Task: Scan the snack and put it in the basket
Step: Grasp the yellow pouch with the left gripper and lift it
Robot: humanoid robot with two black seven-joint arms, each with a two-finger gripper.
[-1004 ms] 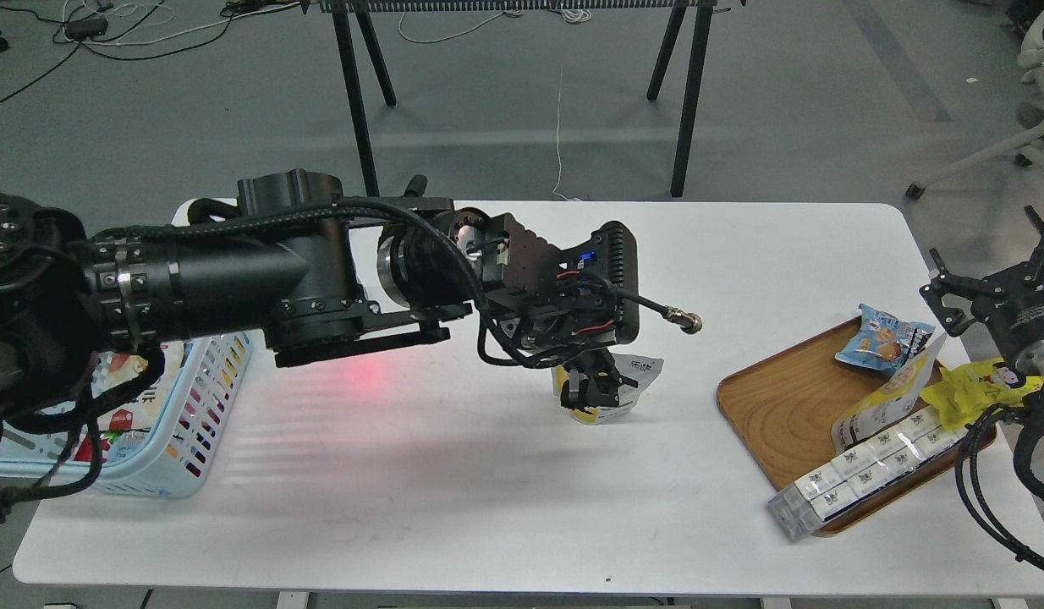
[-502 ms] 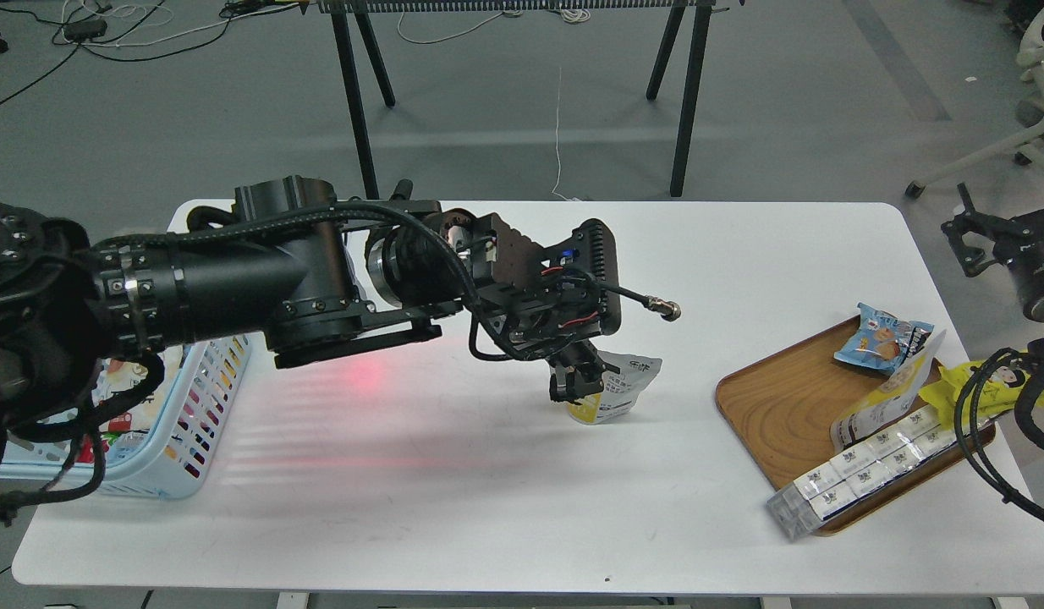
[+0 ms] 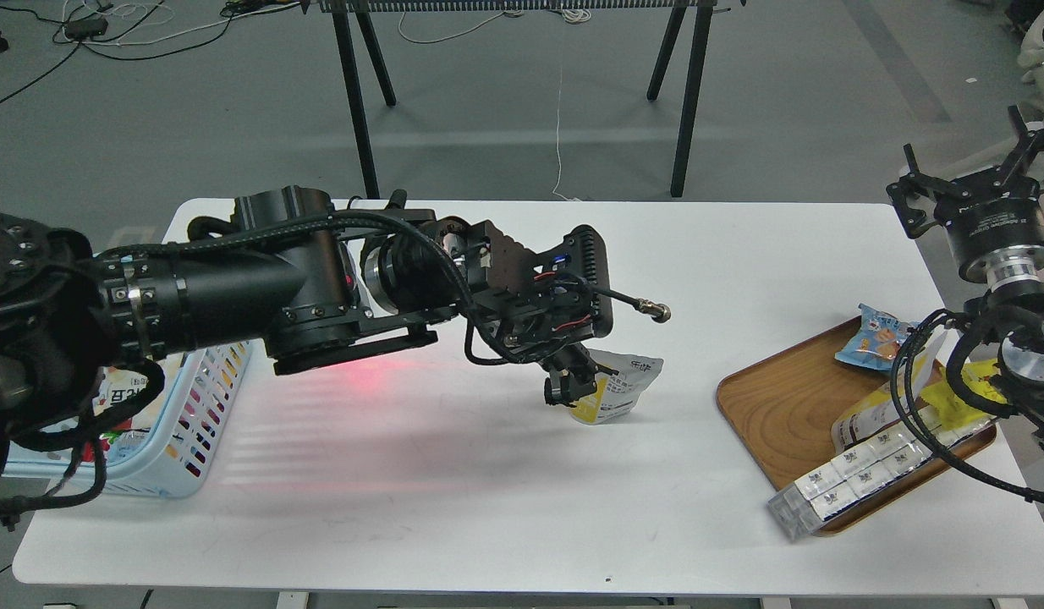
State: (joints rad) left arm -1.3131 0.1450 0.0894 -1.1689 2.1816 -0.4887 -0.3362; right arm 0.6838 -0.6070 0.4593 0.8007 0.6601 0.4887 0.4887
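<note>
The snack (image 3: 617, 391), a yellow and white pouch, stands upright on the white table (image 3: 505, 507) near its middle. My left gripper (image 3: 566, 387) hangs down from the long left arm and sits against the pouch's left edge. It is dark and small, so I cannot tell its fingers apart. The light blue basket (image 3: 179, 457) stands at the table's left edge, partly hidden under my left arm, with packets inside. My right gripper (image 3: 966, 169) is raised at the far right, above the table's edge, open and empty.
A brown wooden tray (image 3: 772, 406) at the right holds a small blue packet (image 3: 881, 338), a bright yellow packet (image 3: 975, 391), another pouch (image 3: 873, 410) and a row of white packs (image 3: 860, 469). A red glow (image 3: 370, 372) lies on the table under my left arm.
My right arm has risen from beside the tray to well above it. My left gripper has shifted a little left along the pouch. The pouch has stayed in place.
</note>
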